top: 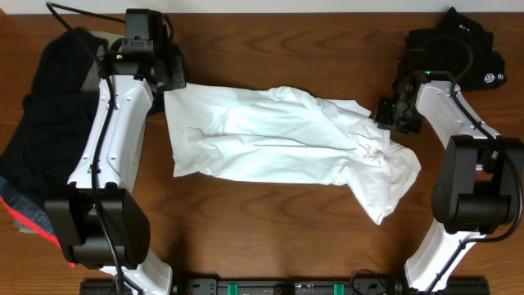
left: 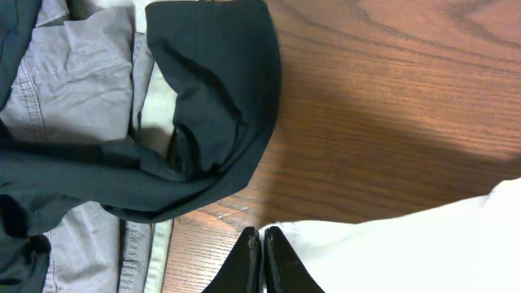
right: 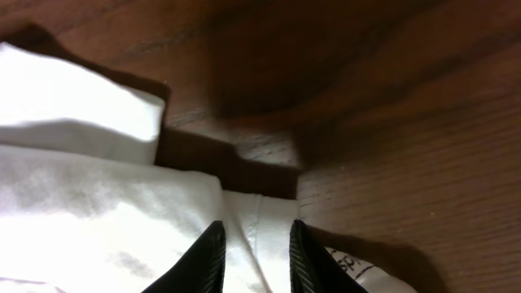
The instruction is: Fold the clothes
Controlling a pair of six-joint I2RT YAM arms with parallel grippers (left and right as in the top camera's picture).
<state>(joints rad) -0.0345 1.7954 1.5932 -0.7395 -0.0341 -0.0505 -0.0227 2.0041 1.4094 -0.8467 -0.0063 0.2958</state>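
A dark, wood-grained tabletop [top: 262, 238] seen from above, with two white robot arms reaching in from the near edge. The left gripper [left: 262, 233] has its jaws pressed together, right at the far left corner of a white garment [top: 278, 135]. Whether a fold of cloth is pinched between them cannot be told. The right gripper [right: 254, 254] has its jaws parted, one on each side of a hemmed edge at the garment's far right end, not yet closed on it. The garment lies spread lengthwise across the middle of the tabletop. It is rumpled, and one part trails toward the near right. A pile of dark clothes [top: 49, 106] with a grey piece [left: 73, 81] among them sits just left of the left arm. A black garment [top: 458, 45] lies in the far right corner. The step in hand appears to be taking hold of both far corners before a first fold. The next move likely calls for the right jaws to close on the hem. Both grippers would then open again, the right one first.
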